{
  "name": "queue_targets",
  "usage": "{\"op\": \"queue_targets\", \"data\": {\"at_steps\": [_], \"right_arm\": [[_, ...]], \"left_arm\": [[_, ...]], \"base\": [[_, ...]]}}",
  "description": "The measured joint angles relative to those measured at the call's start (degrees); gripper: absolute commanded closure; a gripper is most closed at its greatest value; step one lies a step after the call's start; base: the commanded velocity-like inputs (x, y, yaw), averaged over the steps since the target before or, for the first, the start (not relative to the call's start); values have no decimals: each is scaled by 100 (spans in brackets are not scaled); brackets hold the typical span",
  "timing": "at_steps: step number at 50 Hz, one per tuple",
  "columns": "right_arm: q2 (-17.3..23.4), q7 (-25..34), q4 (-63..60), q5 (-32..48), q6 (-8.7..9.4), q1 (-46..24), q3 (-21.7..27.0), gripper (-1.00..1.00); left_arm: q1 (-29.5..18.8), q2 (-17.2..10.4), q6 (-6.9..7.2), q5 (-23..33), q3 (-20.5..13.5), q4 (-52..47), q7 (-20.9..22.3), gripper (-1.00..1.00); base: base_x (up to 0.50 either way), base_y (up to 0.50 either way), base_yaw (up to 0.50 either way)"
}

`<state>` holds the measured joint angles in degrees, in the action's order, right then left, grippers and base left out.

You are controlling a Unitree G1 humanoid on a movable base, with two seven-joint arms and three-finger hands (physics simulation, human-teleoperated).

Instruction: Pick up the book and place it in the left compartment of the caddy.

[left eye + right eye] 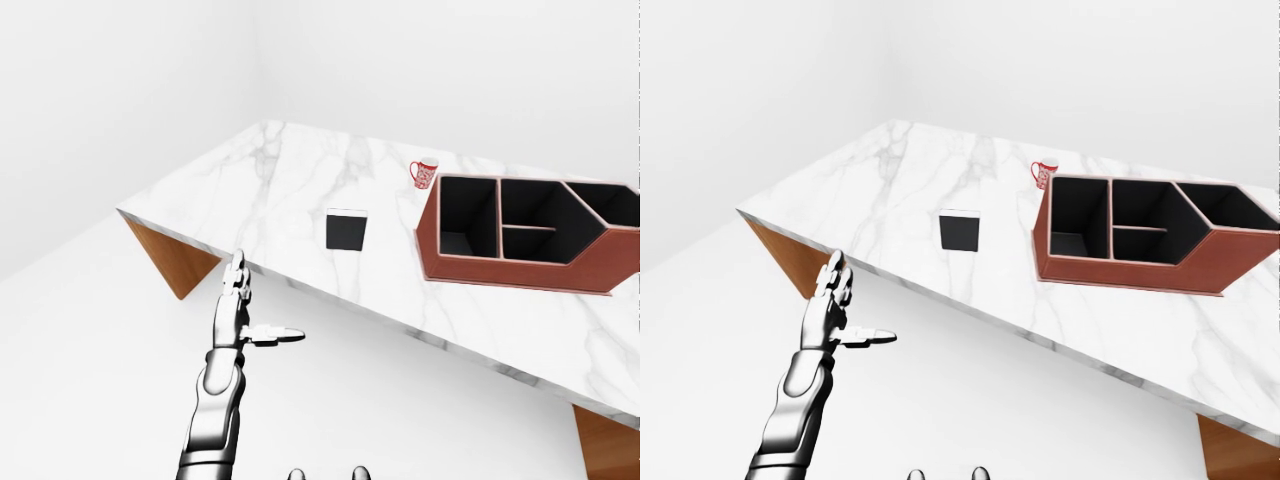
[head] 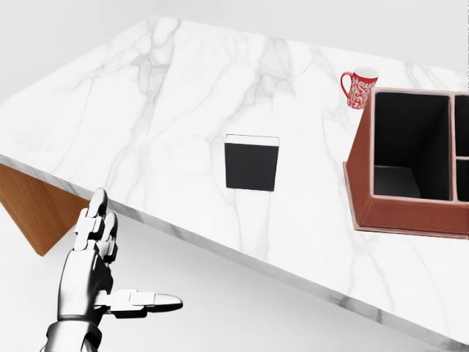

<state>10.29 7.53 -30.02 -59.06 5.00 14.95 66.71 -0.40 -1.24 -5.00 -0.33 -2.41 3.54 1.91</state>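
Observation:
A black book (image 2: pixel 251 163) with a white page edge stands upright on the marble table (image 2: pixel 132 110), near the middle of the head view. To its right stands the red-brown caddy (image 2: pixel 357 187); its left compartment (image 2: pixel 407 150) is dark inside and holds nothing I can see. My left hand (image 2: pixel 130 257) hangs at the lower left, below the table's near edge and well apart from the book, fingers straight up and thumb out, holding nothing. My right hand shows only its fingertips, at the bottom edge of both eye views.
A red and white mug (image 2: pixel 358 87) stands just above the caddy's left corner. The caddy has further compartments (image 1: pixel 1160 215) to the right. Wooden table legs show at lower left (image 2: pixel 29 213) and lower right (image 1: pixel 1240 455). White floor lies below the table edge.

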Motion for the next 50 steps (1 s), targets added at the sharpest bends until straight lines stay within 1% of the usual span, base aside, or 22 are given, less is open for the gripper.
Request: {"op": "queue_targets", "data": {"at_steps": [27, 50], "right_arm": [[-6, 8, -24, 24, 0, 1, -2, -100], [-1, -15, -31, -8, 0, 2, 13, -100]], "left_arm": [[-142, -24, 0, -12, -26, 352, 21, -100], [-133, -28, 0, -16, -27, 366, 38, -100]], "base": [[13, -26, 0], [13, -26, 0]]}}
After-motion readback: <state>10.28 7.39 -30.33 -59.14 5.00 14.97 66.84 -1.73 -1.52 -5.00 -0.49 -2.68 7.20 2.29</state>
